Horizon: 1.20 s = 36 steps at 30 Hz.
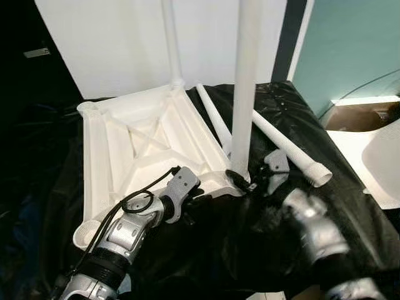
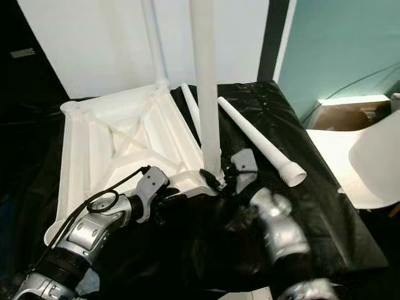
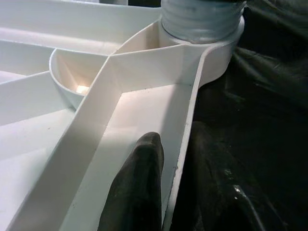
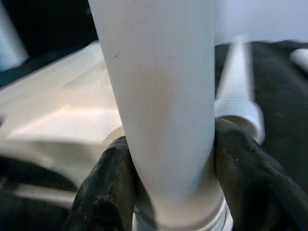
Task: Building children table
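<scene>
The white table top [image 1: 144, 144] lies upside down on a black plastic sheet [image 1: 250, 250]. A white leg [image 1: 245, 81] stands upright in its near right corner socket. My right gripper [image 4: 168, 183] is shut on this leg just above the threaded base, also seen in the left eye view [image 1: 240, 178]. My left gripper [image 3: 178, 144] grips the table top's near rim, one finger [image 3: 139, 187] inside and one outside. A second leg [image 1: 172, 44] stands at the far corner. Two loose legs [image 1: 290, 150] [image 1: 212, 115] lie on the sheet.
A white wall panel [image 1: 125, 44] stands behind the table top. On the right are a white curved piece [image 1: 381, 162], a brown box [image 1: 359, 115] and a teal wall [image 1: 350, 44]. The sheet's right edge drops off near the curved piece.
</scene>
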Tool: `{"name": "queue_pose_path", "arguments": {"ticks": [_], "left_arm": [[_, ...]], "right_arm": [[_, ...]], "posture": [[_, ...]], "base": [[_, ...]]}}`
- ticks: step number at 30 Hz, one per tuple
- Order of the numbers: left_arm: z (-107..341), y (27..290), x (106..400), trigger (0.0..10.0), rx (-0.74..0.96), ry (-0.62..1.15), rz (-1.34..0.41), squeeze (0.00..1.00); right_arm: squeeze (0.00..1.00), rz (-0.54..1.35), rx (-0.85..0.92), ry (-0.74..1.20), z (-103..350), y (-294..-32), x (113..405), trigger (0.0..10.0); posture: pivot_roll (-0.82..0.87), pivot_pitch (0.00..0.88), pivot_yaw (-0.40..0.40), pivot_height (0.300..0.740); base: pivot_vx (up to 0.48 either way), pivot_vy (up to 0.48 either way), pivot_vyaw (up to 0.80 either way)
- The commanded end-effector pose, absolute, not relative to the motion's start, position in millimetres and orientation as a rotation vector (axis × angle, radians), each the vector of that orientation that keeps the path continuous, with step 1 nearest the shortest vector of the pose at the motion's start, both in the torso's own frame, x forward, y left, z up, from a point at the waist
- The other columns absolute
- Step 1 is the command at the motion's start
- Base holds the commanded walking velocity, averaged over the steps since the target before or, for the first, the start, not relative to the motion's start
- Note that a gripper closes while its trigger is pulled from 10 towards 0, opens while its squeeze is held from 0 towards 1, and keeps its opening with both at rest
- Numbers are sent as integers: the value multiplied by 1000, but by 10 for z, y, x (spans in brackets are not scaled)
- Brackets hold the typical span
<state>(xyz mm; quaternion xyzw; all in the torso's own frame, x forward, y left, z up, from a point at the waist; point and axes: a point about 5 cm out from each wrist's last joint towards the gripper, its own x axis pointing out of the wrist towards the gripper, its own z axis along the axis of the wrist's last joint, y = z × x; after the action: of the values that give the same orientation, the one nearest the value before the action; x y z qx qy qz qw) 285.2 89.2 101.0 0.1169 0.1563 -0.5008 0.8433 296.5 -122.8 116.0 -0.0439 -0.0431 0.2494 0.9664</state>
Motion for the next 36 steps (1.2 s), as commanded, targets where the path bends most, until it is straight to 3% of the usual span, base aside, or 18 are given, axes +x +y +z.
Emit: {"name": "queue_pose_path", "arguments": {"ticks": [1,10,11,13,14,17,18,26,27,28,29,30,36], "left_arm": [[918,789,2722,10000,233,375,-1180,0],[903,808,2716,10000,234,381,-1174,0],[907,786,2723,10000,233,378,-1177,0],[907,777,2724,10000,232,377,-1178,0],[907,772,2725,10000,232,376,-1179,0],[906,767,2725,10000,230,376,-1180,0],[901,769,2723,10000,231,377,-1180,0],[861,752,2672,10000,221,388,-1189,0],[857,742,2671,10000,219,389,-1191,0],[863,739,2679,10000,219,387,-1191,0],[863,739,2679,10000,219,387,-1191,0],[868,737,2685,10000,219,386,-1190,0],[867,743,2689,10000,222,385,-1188,0]], "right_arm": [[0,285,-86,-99,1155,-1415,2983,0],[0,262,-75,-102,1187,-1383,3034,0],[859,330,-83,-98,1198,-1296,3029,10000],[859,352,-83,-99,1202,-1275,3026,10000],[1000,403,-91,-97,1218,-1245,3038,10000],[1000,470,-121,-106,1265,-1236,3071,10000],[0,521,-145,-106,1305,-1252,3108,10000],[0,762,-250,-69,1435,-1391,3175,10000],[0,858,-275,-36,1451,-1432,3168,4902],[0,888,-282,-26,1459,-1447,3167,1490],[0,888,-282,-26,1459,-1447,3167,1490],[0,909,-288,-20,1469,-1461,3171,0],[0,937,-282,5,1460,-1494,3179,0]], "posture": [[-12,0,45,740],[-17,0,43,740],[-19,0,42,740],[-21,0,42,740],[-21,0,42,740],[-25,0,41,740],[-28,0,41,740],[-30,0,39,740],[-31,0,37,740],[-31,0,37,740],[-31,0,37,740],[-30,0,36,740],[-29,0,36,740]], "base": [[0,0,0],[0,0,0],[0,0,0],[0,0,0],[0,0,0],[0,0,0],[0,0,0],[0,0,0],[0,0,0],[0,0,0],[0,0,0],[0,0,0],[0,0,0]]}}
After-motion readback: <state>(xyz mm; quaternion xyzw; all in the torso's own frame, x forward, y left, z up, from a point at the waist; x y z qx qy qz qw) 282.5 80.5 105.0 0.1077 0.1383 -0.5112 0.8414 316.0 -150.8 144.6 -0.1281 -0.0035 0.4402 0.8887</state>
